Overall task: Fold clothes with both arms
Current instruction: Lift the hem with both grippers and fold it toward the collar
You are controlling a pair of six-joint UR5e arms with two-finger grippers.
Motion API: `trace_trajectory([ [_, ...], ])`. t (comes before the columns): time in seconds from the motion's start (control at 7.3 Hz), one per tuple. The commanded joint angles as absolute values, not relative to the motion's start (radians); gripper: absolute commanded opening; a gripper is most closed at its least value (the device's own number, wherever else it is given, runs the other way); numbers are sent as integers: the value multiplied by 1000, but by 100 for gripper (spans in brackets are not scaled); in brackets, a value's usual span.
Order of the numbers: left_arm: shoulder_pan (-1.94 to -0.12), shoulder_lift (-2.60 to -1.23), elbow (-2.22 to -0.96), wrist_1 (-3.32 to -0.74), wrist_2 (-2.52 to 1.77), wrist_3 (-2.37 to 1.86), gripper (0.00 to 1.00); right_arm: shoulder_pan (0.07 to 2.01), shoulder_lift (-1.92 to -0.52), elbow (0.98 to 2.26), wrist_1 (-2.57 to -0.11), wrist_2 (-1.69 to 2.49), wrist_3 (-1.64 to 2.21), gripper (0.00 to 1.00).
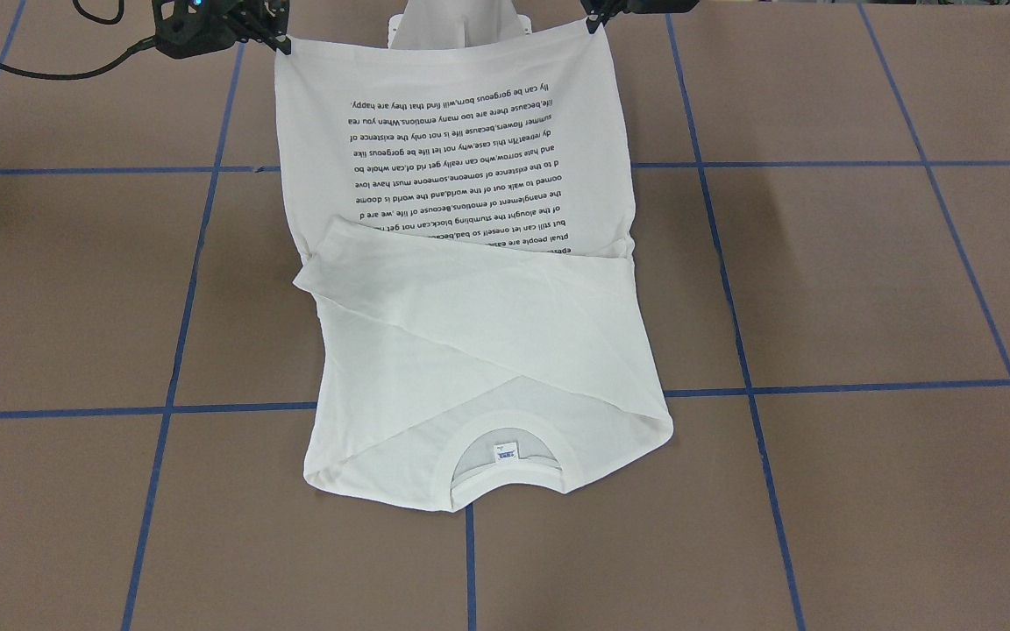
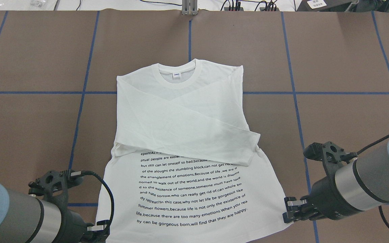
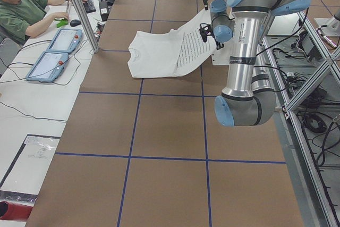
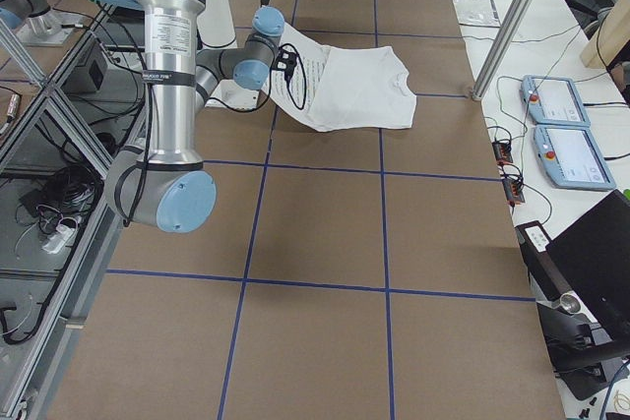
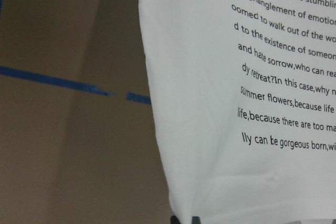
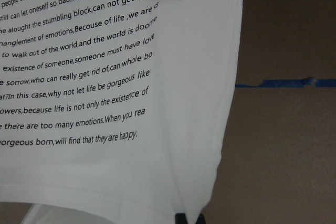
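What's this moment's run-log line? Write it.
left gripper: shut on T-shirt hem corner | right gripper: shut on other corner | hem: raised | sleeves: crossed

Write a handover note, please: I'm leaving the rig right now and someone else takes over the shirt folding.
Left gripper: shut on one hem corner of the white long-sleeved cotton T-shirt with black printed text.
Right gripper: shut on the other hem corner.
Shirt: collar end lies flat on the brown table with blue tape lines, text side up; the hem end is lifted off it.
Done: both sleeves are folded across the chest.
Left: probably carry the hem towards the collar, lay it down and release.
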State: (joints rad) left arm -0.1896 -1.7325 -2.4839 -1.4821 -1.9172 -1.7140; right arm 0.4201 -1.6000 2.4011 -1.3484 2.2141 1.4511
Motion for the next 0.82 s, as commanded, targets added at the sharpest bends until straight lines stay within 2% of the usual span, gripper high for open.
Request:
trace_trajectory([
  [0.0,-248,-1739,-2468,-1474,-1921,-1691,0,521,-1489,2334,-1347,2224,1450,0],
  [0.27,-439,-1770,-2406,-1473,-1934,-1524,0,680,-1366,2213,-1347,2236,1448,0],
  [0.55,-683,-1860,-2263,-1471,-2082,-1380,0,811,-1293,2128,-1347,2262,1439,0],
  [0.69,-737,-1890,-2200,-1471,-2091,-1330,0,854,-1248,2068,-1347,2270,1436,0],
])
